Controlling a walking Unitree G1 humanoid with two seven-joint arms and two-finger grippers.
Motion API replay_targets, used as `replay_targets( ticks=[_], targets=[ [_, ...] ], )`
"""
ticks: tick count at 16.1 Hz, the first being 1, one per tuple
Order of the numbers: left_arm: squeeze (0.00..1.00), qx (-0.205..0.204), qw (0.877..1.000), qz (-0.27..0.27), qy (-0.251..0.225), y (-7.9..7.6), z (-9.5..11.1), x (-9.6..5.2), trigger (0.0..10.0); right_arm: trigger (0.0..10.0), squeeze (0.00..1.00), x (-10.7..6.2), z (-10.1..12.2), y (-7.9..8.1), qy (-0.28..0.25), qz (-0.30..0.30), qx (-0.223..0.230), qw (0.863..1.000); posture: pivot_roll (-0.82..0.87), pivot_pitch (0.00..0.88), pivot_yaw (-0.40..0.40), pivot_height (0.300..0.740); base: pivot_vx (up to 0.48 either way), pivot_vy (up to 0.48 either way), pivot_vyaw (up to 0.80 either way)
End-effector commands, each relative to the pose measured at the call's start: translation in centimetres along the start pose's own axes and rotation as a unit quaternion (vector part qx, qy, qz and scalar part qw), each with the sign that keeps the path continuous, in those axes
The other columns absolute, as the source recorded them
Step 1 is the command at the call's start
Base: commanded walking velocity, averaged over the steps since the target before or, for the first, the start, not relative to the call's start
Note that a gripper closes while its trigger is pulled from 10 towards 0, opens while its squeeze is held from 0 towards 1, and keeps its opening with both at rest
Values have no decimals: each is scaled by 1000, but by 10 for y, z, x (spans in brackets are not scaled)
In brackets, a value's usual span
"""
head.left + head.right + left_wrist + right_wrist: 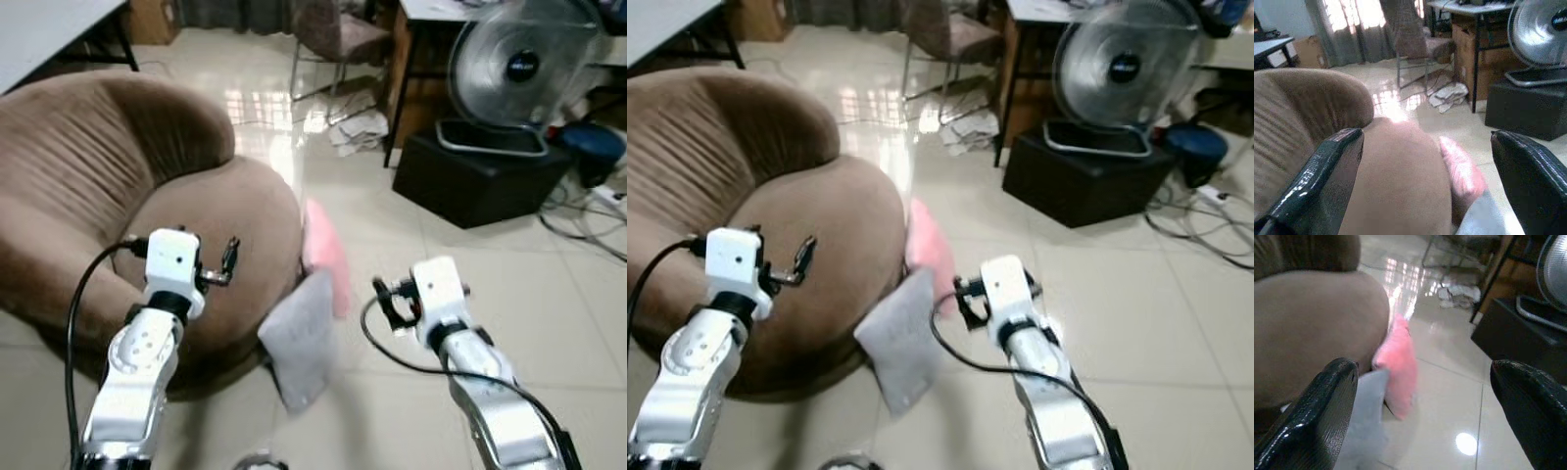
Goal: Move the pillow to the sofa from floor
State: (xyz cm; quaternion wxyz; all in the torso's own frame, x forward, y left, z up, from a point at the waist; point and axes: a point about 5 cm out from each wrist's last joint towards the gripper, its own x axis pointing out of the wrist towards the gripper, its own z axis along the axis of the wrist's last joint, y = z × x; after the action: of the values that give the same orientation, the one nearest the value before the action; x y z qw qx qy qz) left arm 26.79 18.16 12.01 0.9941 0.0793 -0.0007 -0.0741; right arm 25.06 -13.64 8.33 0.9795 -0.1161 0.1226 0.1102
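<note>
Pillows: two, against sofa.

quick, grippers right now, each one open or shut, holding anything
Left gripper: open, holding nothing, above the sofa seat.
Right gripper: open, holding nothing, facing the pink pillow and grey pillow.

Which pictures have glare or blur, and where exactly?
Both eye views: window glare on the floor tiles; the pink pillow is smeared. Left wrist view: bright curtains, soft focus throughout. Right wrist view: a lamp reflection on the floor, pillows blurred.
</note>
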Motion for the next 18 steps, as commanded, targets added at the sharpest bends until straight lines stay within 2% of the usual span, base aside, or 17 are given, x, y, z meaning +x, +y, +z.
replay_targets(
  ticks=[1, 5, 8, 16, 18],
  targets=[
    [0, 1, 1000, -17, -9, -8, 5, 3, 10000, 10000, 0, -2, -4, -9, 4, -17, -1, 1000, -16, 76, 20, 740, 364, 0, 0],
    [0, 4, 1000, -20, -9, -8, 5, 4, 10000, 10000, 0, -2, -4, -7, 3, -22, 16, 1000, -13, 79, 27, 740, 353, 0, -558],
    [0, 4, 1000, -20, -9, -7, 5, 4, 10000, 10000, 0, -4, -1, -6, 2, -20, -1, 1000, -13, 80, 28, 740, 350, 0, 0],
    [0, 1, 1000, -28, -8, -11, 5, 5, 10000, 10000, 0, -4, 3, -4, 0, -17, 0, 1000, -14, 75, 29, 740, 342, 0, 0],
    [0, 0, 1000, -30, -1, -14, 4, 6, 10000, 10000, 0, -5, 2, -3, -2, -16, 4, 1000, -14, 69, 29, 720, 0, 0, 0]
  ],
)
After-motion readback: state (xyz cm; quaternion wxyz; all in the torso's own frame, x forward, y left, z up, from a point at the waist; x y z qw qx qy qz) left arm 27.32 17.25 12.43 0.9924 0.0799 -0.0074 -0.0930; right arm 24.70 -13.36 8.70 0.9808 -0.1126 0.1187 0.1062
